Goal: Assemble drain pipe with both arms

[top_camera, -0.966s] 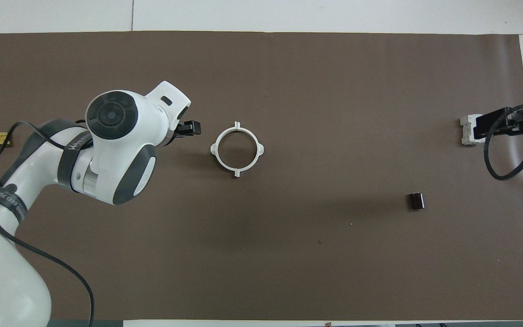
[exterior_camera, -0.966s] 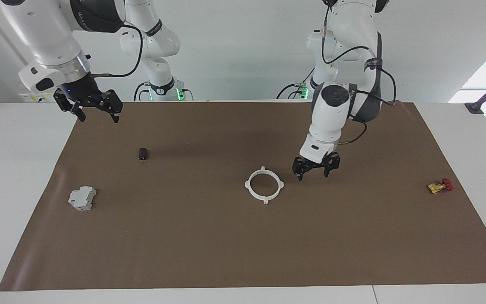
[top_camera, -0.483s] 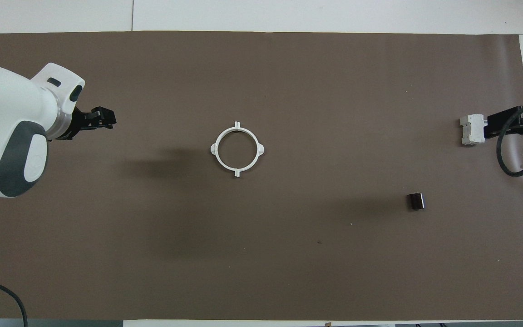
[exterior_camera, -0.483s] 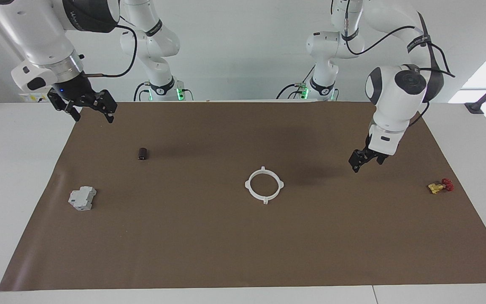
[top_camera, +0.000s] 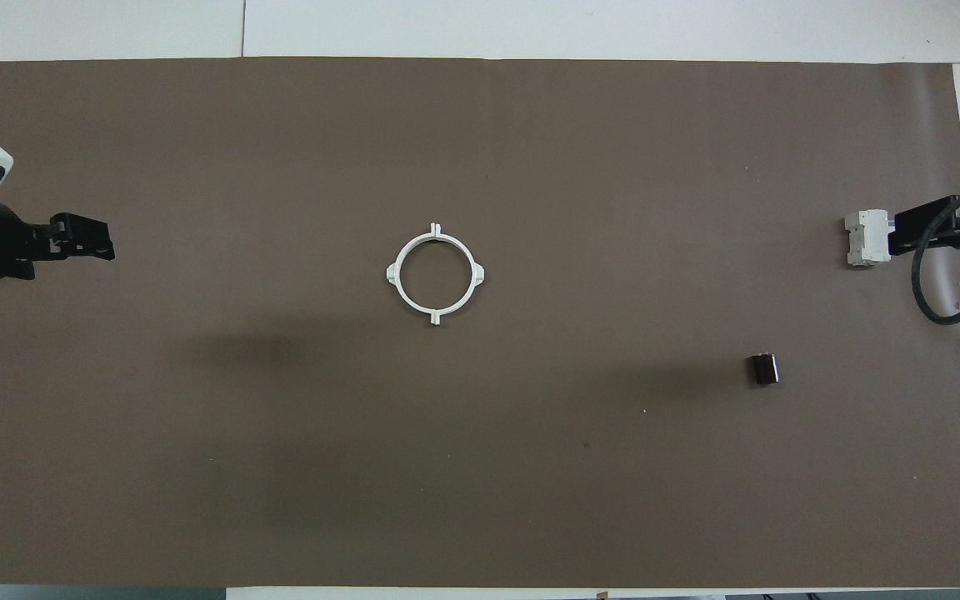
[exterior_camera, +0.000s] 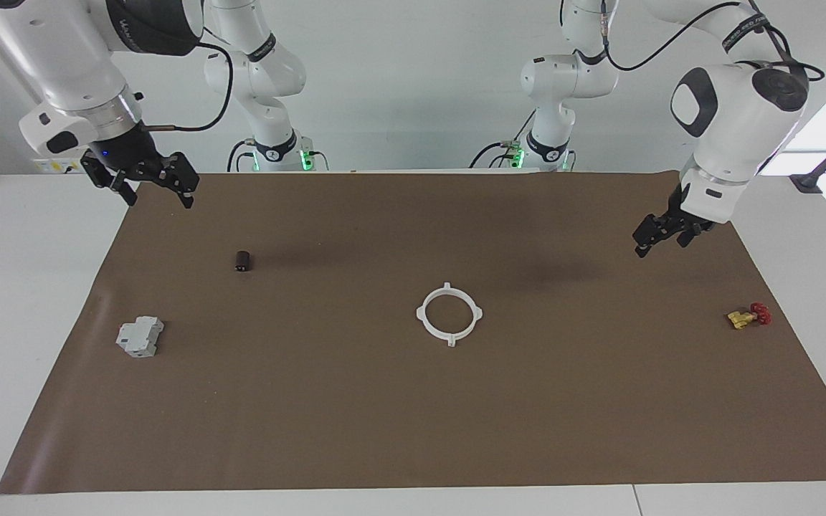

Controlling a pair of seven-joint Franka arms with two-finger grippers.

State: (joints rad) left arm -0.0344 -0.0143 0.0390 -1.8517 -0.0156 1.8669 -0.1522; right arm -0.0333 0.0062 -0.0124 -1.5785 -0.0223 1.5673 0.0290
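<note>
Drain pipe (exterior_camera: 449, 314) flat on table (exterior_camera: 355, 401); closed ring, no long axis.
Left pincer (exterior_camera: 660, 231) and right pincer (exterior_camera: 146, 180) raised at opposite ends, both open, empty.

left gripper (exterior_camera: 660, 233) raised away from drain pipe (exterior_camera: 449, 314), toward its mat end

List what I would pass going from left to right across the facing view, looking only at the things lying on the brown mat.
Grey boxy block → small dark cylinder → white ring-shaped drain pipe → small brass valve with a red handle.
</note>
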